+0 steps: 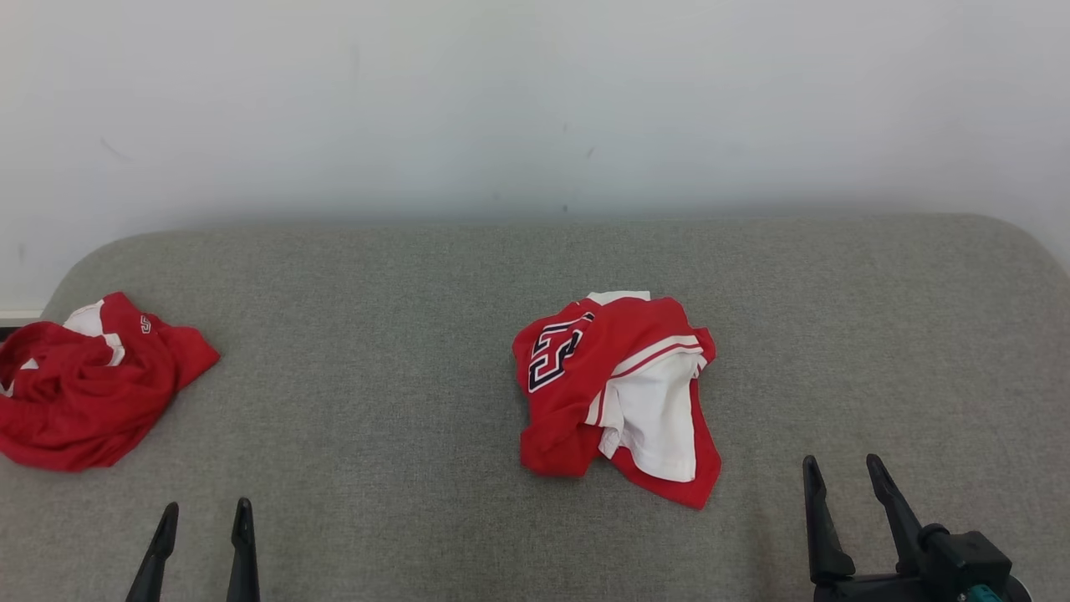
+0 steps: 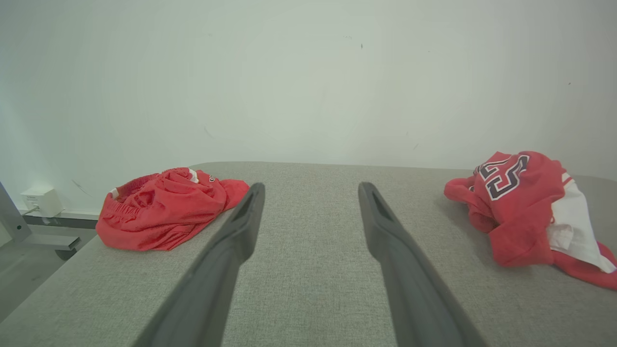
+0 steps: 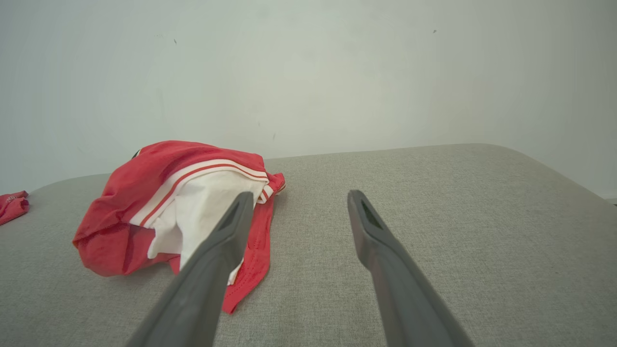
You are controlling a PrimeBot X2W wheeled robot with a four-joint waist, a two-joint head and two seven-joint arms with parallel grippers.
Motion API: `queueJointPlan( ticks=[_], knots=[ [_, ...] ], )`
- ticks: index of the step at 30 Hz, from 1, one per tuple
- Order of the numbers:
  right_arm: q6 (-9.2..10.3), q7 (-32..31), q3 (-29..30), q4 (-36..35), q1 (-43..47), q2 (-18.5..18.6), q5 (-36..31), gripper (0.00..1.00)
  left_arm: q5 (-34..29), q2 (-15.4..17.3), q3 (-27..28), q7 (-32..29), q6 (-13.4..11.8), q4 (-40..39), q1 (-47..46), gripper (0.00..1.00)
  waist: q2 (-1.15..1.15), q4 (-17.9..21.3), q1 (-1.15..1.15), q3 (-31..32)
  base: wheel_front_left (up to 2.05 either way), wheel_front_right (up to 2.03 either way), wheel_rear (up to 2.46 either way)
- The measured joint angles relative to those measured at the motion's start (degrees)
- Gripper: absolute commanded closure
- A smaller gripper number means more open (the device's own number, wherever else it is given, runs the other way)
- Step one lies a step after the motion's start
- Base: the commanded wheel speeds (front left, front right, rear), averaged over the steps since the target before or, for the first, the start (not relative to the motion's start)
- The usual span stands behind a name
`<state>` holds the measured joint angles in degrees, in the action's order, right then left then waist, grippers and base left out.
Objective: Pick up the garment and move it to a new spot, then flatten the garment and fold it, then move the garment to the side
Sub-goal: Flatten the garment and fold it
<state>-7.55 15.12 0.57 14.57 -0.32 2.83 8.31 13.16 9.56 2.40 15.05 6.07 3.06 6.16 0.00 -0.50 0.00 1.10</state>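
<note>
The grey fabric-covered bench (image 1: 418,276) carries a crumpled red-and-white jersey (image 1: 577,376) at its middle and a bunched red garment (image 1: 75,401) at its left edge. At the near edge, the left tool (image 1: 207,504) and right tool (image 1: 841,460) both stand open and empty, clear of the jersey.

A wide lane of bare grey bench (image 1: 376,435) runs between the crumpled red-and-white garment (image 1: 619,389) at the middle and the red heap (image 1: 84,393) at the far left edge. Right of that garment the bench lies bare to its rounded corner. The left end effector (image 1: 207,507) and right end effector (image 1: 841,460) — jaws spread — face bare fabric; the wall (image 1: 535,100) closes the back.
</note>
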Motion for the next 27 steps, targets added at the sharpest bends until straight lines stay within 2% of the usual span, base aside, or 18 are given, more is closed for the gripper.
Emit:
queueJointPlan(
  ticks=[18,27],
  knots=[
    [0.00,0.00,-0.43,0.56,-0.21,0.00,0.01,0.00,-1.18,-0.99,0.75,0.00,0.58,0.53,-0.39,0.00,0.00,0.61,0.00,-0.09,0.00,0.00,0.00],
    [0.00,0.00,-1.82,0.73,-0.72,0.00,0.55,0.00,-2.60,-0.57,-4.63,0.00,1.07,2.63,-7.25,0.00,0.00,2.08,0.00,-0.81,0.00,0.00,0.00]
  ],
)
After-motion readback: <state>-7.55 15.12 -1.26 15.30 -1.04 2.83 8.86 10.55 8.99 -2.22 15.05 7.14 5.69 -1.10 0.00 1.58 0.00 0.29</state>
